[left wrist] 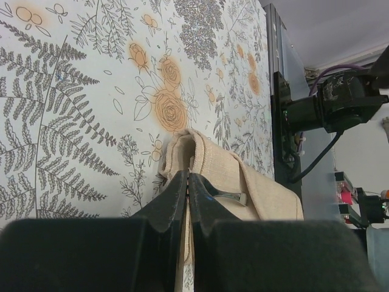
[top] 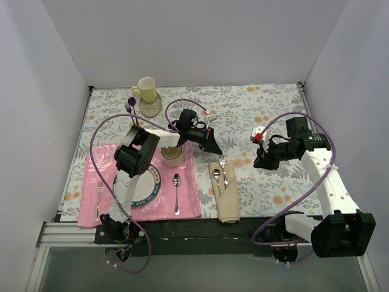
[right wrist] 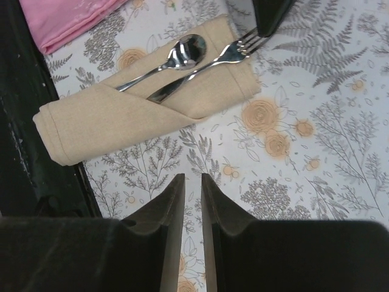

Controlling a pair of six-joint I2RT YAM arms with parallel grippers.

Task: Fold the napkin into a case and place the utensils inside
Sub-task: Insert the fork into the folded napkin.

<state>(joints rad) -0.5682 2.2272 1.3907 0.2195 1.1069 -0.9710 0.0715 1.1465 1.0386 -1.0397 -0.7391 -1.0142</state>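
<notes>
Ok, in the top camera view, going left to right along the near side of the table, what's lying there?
silver fork → plate → lone silver spoon → napkin case

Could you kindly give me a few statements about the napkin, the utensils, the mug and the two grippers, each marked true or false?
1. The spoon and fork lie tucked in the folded napkin, heads sticking out. True.
2. The right gripper holds the fork. False: it hovers over the tablecloth beside the napkin, fingers slightly apart, nothing between them.
3. The left gripper is shut, at the napkin's far end. True.
4. The yellow mug stands on the pink placemat. False: the yellow mug stands near the tablecloth's far edge, off the pink placemat.
</notes>
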